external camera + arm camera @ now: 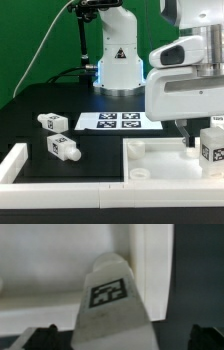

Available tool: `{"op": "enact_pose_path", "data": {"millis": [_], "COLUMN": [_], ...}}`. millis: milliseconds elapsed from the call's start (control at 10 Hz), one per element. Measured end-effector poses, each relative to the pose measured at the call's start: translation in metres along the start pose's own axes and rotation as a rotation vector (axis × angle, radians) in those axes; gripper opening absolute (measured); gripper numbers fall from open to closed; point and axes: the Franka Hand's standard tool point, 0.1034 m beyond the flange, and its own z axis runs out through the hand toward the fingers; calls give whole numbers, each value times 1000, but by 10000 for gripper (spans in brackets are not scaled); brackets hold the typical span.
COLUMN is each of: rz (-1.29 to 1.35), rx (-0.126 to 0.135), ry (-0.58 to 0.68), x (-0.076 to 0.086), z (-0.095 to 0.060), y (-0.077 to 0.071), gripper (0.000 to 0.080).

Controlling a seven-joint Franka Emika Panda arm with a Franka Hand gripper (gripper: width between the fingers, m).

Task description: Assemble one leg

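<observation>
The gripper [125, 333] is spread wide. Its dark fingertips [45, 332] stand clear on either side of the leg [110, 297], which sits upright between them, apparently untouched. Below the hand lies the white panel [165, 162]. Well away, past the marker board [115, 121], a second leg [55, 121] and a third leg [63, 147] lie on the black table [30, 100].

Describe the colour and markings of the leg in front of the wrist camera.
The leg is white, bearing a square black-and-white tag; the wrist view shows it best.
</observation>
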Motion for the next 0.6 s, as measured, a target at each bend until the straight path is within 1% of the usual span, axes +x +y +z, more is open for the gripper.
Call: {"op": "enact_pose_path", "data": {"millis": [100,200,300,400,500,600], "rz": [61,60,82,164,232,344], "rx": [0,0,1,1,1,-2], "ry": [-2,-1,-1,-2,-2,0], "x": [0,0,0,0,0,-1], "z": [0,0,0,0,0,1], "y": [0,0,0,0,1,2], "gripper": [649,550,414,414,285,285]}}
